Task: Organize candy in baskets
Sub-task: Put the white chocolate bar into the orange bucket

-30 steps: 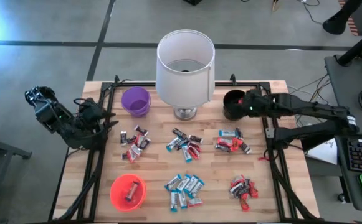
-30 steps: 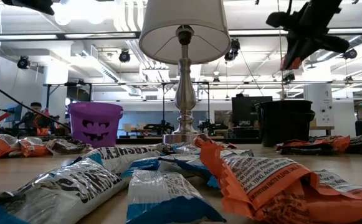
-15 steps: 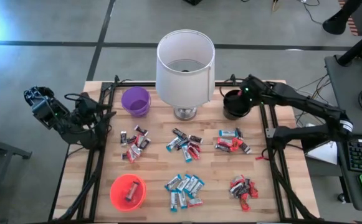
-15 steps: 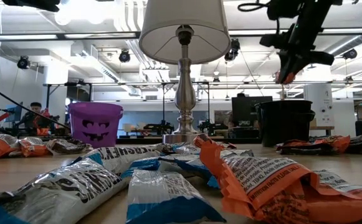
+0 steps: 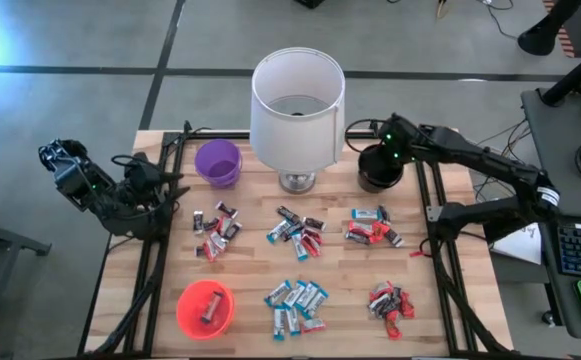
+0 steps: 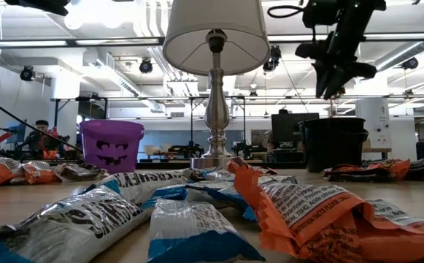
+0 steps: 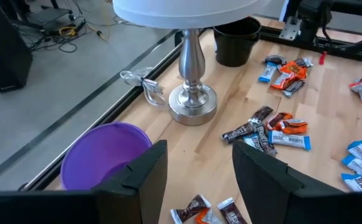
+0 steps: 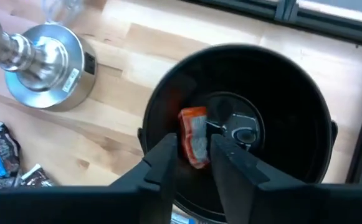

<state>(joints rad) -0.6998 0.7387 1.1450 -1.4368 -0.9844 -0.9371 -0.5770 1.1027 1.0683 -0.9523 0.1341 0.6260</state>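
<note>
Wooden slats of the table (image 5: 250, 262) carry several heaps of candy, and the right gripper (image 8: 190, 163) hangs straight above the black bowl (image 8: 293, 93), its fingers a narrow gap apart with nothing between them. An orange-wrapped bar (image 8: 194, 137) sits directly below that gap, inside the bowl, its long axis running along the line of the fingers. For a next pick, the nearest heap (image 5: 373, 228) lies just in front of the black bowl, closer to it than to the left gripper (image 7: 196, 180), which waits part-open and empty beside the purple bowl (image 7: 106, 155).
</note>
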